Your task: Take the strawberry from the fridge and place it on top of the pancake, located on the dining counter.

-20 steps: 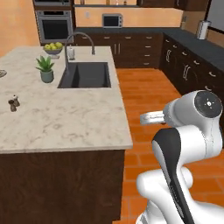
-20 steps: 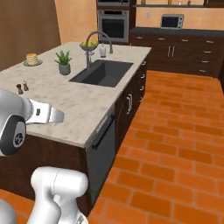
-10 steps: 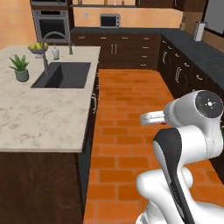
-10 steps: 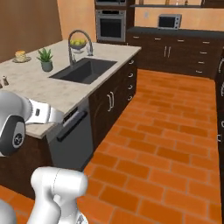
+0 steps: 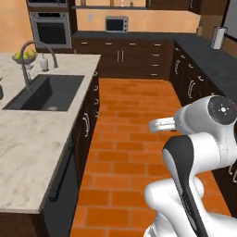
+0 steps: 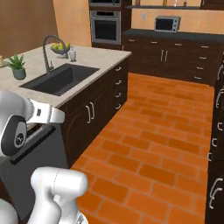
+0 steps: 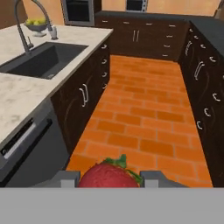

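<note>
Both base views look forward and down from behind the arm, sharing the sink (image 5: 46, 91) and brick floor (image 6: 162, 144); the hand view looks low along that floor.

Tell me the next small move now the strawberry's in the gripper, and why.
Probably keep the grip and turn the base left toward the dining counter. The strawberry sits clamped between the fingertips of the gripper, but the hand faces down the brick aisle, with the pancake only partly in sight at the left edge of the right base view.
</note>
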Tool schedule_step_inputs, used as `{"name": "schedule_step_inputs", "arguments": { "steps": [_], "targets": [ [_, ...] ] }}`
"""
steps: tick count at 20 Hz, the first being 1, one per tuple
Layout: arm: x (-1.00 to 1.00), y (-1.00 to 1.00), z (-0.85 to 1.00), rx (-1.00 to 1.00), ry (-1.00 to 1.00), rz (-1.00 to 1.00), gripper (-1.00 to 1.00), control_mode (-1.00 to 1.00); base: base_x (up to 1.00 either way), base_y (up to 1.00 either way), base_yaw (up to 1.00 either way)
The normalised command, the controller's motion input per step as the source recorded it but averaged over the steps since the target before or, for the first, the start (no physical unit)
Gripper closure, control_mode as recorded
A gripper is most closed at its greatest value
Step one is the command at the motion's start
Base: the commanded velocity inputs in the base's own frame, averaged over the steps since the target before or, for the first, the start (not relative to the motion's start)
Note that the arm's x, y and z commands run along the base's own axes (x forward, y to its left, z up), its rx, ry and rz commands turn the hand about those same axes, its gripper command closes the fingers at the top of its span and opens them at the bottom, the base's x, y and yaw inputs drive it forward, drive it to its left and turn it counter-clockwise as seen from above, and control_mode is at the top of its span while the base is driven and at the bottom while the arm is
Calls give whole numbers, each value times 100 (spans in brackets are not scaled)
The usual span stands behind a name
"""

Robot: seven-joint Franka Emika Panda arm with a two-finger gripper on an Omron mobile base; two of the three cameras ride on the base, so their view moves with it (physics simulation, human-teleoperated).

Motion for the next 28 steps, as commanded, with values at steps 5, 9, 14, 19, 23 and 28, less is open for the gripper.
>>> {"name": "schedule_step_inputs", "arguments": {
  "steps": [5,9,14,19,23,28],
  "targets": [
    [0,0,0,0,0,0,100,100,100,-58,11],
    [0,0,0,0,0,0,100,100,100,-57,13],
    [0,0,0,0,0,0,100,100,100,-48,13],
    [0,0,0,0,0,0,100,100,100,-44,15],
    [0,0,0,0,0,0,100,100,100,-54,17],
    [0,0,0,0,0,0,100,100,100,-83,22]
  ]
}}
